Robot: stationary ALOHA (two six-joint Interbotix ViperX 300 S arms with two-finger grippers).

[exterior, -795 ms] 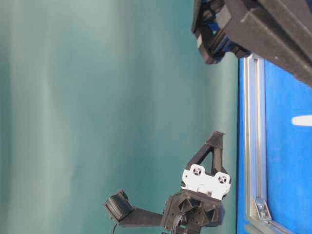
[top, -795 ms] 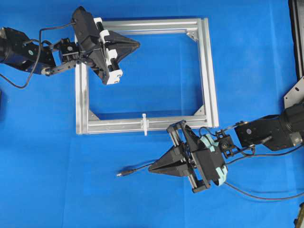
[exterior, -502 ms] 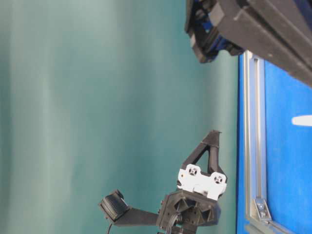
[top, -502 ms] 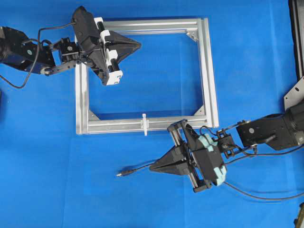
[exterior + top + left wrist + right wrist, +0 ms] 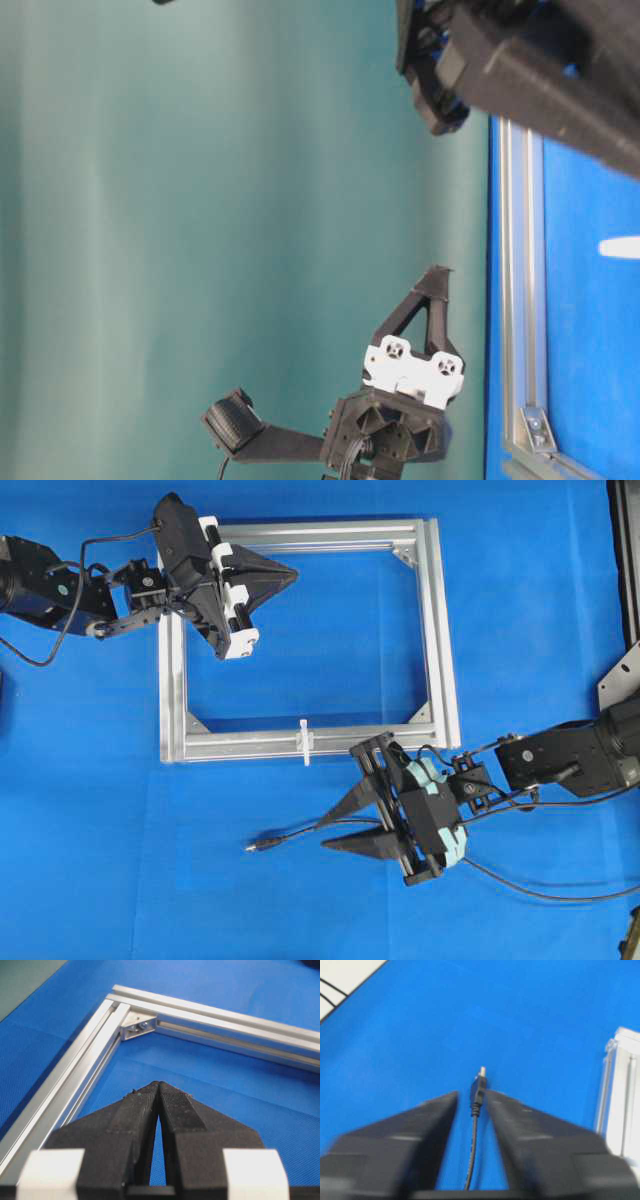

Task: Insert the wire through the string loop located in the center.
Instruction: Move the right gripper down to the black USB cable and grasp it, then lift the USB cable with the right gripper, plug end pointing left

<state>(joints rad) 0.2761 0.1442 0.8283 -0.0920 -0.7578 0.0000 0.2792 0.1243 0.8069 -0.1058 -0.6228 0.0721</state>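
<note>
With the right gripper point(image 5: 330, 825) parted astride the wire point(image 5: 290, 835) just below the string loop point(image 5: 305, 742), a late closing risked nudging the plug askew; the left gripper point(image 5: 290, 575) was shut, empty.

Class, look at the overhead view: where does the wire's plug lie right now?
The wire lies on the blue mat below the frame's near rail, its plug pointing left, just ahead of the open right gripper.

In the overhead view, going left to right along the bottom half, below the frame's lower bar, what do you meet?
Wire's plug tip → wire → right gripper, open around the wire → its light teal wrist mount → right arm.
</note>
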